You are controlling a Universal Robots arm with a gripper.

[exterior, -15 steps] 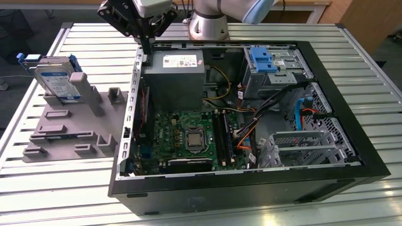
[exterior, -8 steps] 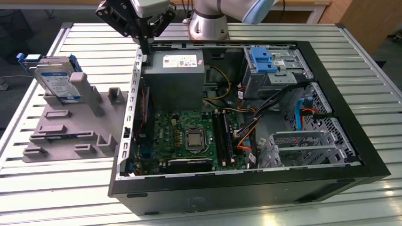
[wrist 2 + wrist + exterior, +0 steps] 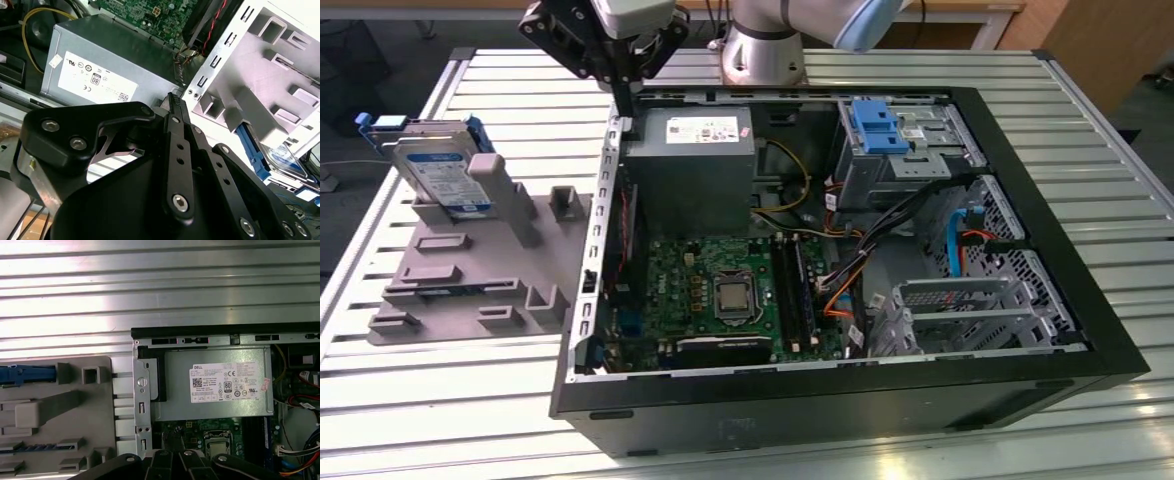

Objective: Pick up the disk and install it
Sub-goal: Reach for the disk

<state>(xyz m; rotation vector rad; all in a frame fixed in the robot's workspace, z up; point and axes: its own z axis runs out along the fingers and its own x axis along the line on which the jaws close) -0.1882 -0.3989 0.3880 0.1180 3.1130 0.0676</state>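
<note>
The black linkage gripper (image 3: 626,108) hangs with its fingers pressed together on nothing. Its tips sit just above the wall edge of the open black computer tower case (image 3: 854,405), which lies on its side on the slatted aluminium table (image 3: 454,400). In the exterior view, the grey metal power-supply box with a white label (image 3: 691,160) is just beside the tips, at about four o'clock.

At about eight o'clock from the gripper, well apart from it, the disk (image 3: 438,172) stands on edge. It is a flat silver-grey hard drive with a white-and-blue label, clipped in a bright blue plastic frame. It is propped in the grey moulded fixture block with posts (image 3: 467,270), outside the case. A blue plastic bracket (image 3: 874,125) sits in the case's far corner, at about three o'clock from the gripper.

By my reading, no part of the task is done: the disk has not been picked up, so both the grasp and the installation are left.
</note>
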